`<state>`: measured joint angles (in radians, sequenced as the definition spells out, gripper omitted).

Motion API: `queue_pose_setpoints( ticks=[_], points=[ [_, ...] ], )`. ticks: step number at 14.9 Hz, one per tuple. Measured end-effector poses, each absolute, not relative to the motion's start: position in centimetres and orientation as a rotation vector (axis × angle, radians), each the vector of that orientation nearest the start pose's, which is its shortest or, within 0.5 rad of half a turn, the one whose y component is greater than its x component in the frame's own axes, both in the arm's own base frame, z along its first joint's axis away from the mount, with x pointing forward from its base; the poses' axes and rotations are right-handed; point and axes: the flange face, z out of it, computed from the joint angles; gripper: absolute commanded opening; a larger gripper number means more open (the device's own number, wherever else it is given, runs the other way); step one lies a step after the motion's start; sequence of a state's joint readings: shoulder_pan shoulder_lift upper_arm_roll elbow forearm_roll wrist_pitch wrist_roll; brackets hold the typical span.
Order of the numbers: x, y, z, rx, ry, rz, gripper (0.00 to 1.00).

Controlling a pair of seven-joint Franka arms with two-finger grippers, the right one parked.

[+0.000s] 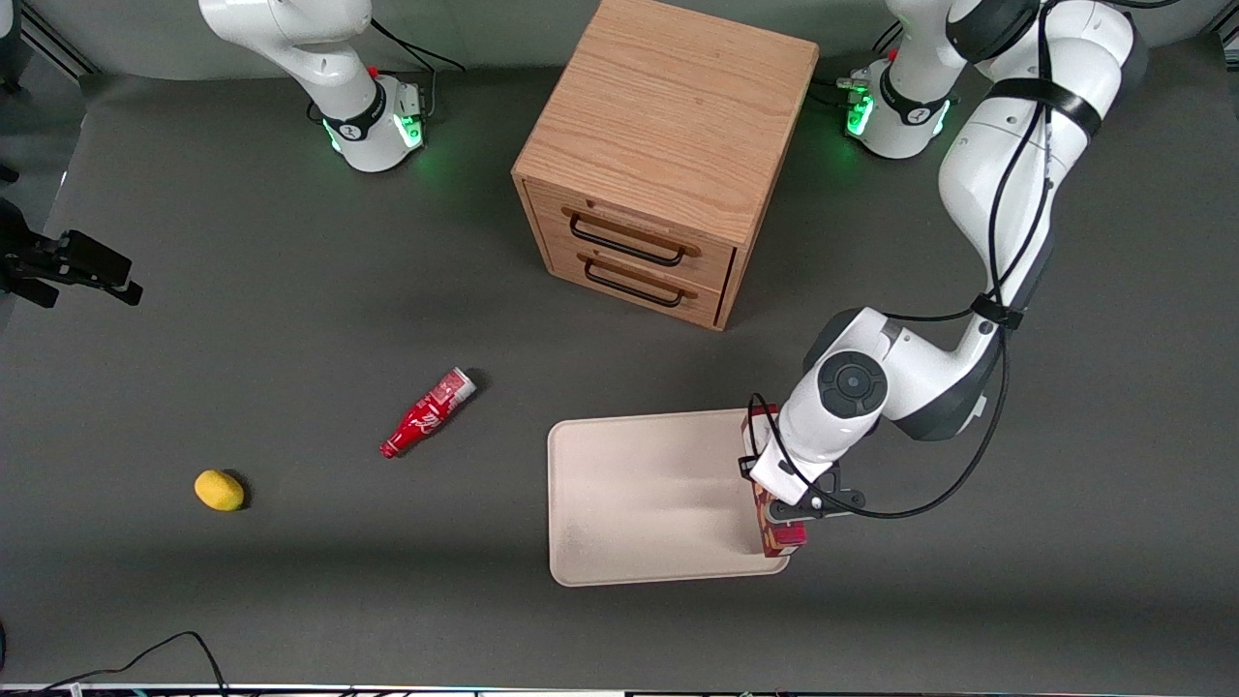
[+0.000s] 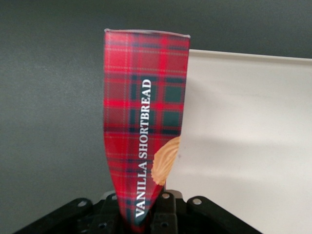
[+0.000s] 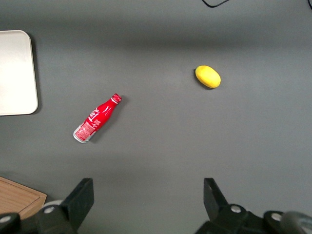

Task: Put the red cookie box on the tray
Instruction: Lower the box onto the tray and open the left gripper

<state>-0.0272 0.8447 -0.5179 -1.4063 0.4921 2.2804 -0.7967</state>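
The red cookie box (image 1: 777, 535) is a slim red tartan box, mostly hidden under the left arm's wrist in the front view. My left gripper (image 1: 782, 505) is shut on it and holds it over the rim of the beige tray (image 1: 639, 494) at the tray's edge toward the working arm's end. In the left wrist view the box (image 2: 144, 117) reads "VANILLA SHORTBREAD" and runs out from the gripper (image 2: 146, 210). It straddles the tray's edge (image 2: 243, 136), partly over the grey table. I cannot tell whether it touches the tray.
A wooden two-drawer cabinet (image 1: 658, 165) stands farther from the front camera than the tray. A small red bottle (image 1: 426, 413) and a yellow lemon (image 1: 219, 490) lie on the grey table toward the parked arm's end.
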Motion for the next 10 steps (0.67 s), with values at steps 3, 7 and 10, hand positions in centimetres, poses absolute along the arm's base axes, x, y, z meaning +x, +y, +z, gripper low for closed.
queue_pose_setpoints(
  ticks=[3,7,10],
  points=[
    [67.95,-29.95,25.27,-3.203,-0.221,-0.221,0.48],
    [67.89,-30.08,24.96,-3.207,-0.23,-0.219,1.0],
    [67.92,-30.16,25.12,-3.209,-0.239,-0.223,1.0]
  ],
)
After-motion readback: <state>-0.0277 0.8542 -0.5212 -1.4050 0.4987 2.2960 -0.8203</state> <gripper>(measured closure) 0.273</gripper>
